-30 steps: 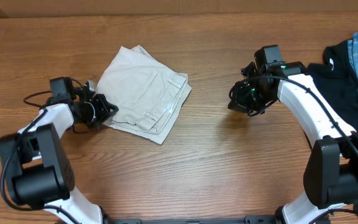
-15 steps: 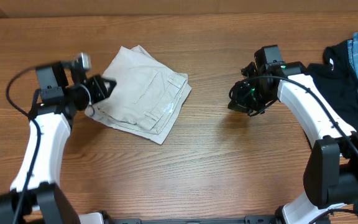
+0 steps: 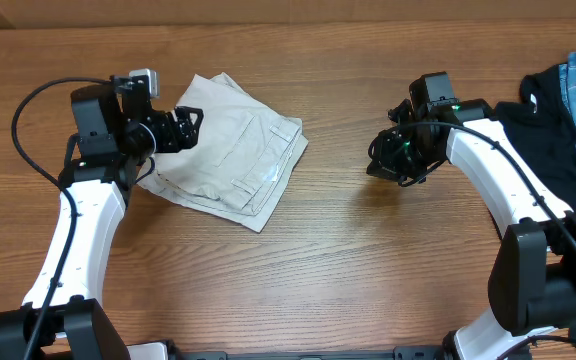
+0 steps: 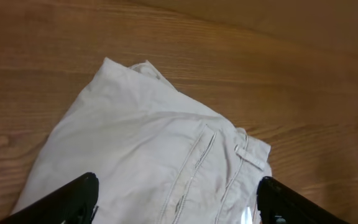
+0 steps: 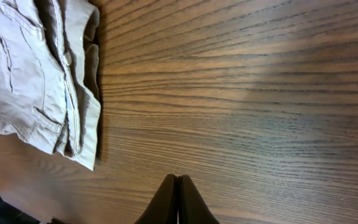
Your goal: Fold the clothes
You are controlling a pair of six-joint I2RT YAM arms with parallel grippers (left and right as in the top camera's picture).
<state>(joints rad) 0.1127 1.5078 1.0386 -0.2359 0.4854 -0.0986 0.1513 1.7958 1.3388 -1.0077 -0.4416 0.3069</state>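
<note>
Left gripper point(image 4: 176, 198) spread wide above shorts point(image 4: 142, 143), empty; right gripper point(image 5: 177, 186) pressed together.

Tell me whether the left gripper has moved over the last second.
Yes. The left gripper shifted from left of the shorts to over their top-left edge.

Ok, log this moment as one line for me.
shorts: folded, on table | left tool: open, above shorts | right tool: shut, empty, clear of shorts
</note>
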